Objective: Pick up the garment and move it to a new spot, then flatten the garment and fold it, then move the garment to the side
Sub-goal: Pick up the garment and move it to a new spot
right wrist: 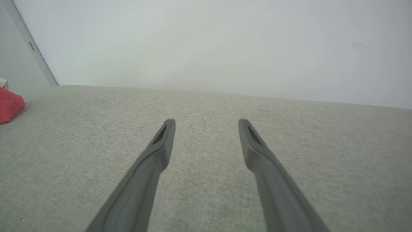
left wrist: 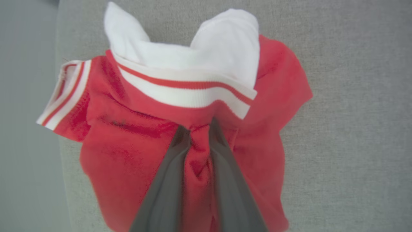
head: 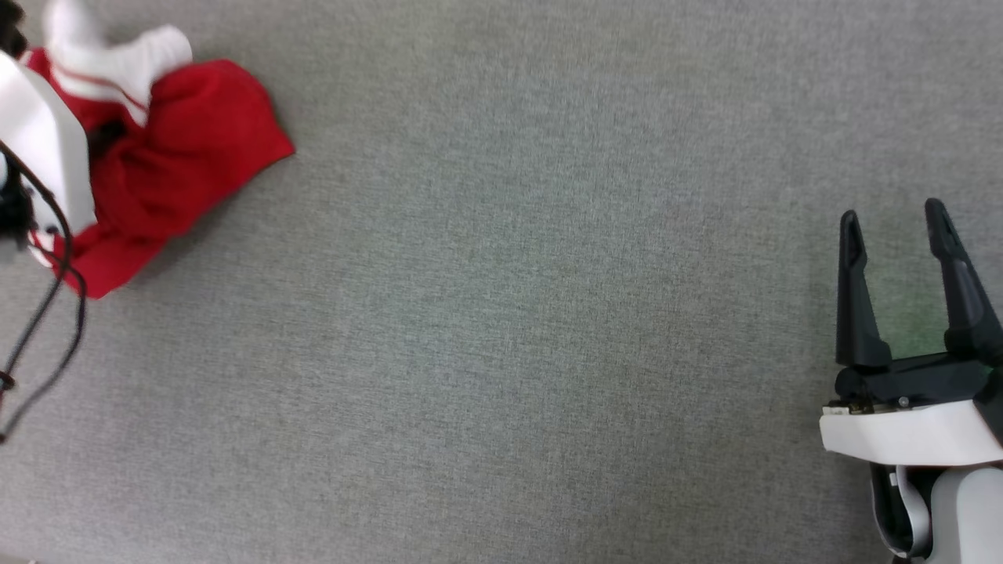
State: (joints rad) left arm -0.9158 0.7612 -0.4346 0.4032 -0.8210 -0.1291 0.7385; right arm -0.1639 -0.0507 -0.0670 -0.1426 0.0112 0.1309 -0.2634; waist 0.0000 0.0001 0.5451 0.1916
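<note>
- Two dark fingers of the left gripper (left wrist: 198,124) are clenched on a raised fold of red cloth in the garment (left wrist: 128,161); the fabric bunches up between them.
- The garment sits crumpled at the far left of the grey fabric surface (head: 509,313); one striped cuff (left wrist: 62,93) reaches past that surface's left edge.
- A white sleeve (left wrist: 222,48) stands up on top of the heap; a red-and-white striped band (left wrist: 183,91) runs just below it.
- The left arm's pale forearm (head: 43,141) covers part of the garment; black cables (head: 47,313) hang over the surface's left side.
- The right gripper (head: 897,223) hovers over the surface's right side, well apart from the garment; its jaws are spread wide, with nothing between them.
- A pale wall (right wrist: 206,42) rises beyond the surface's far edge.
</note>
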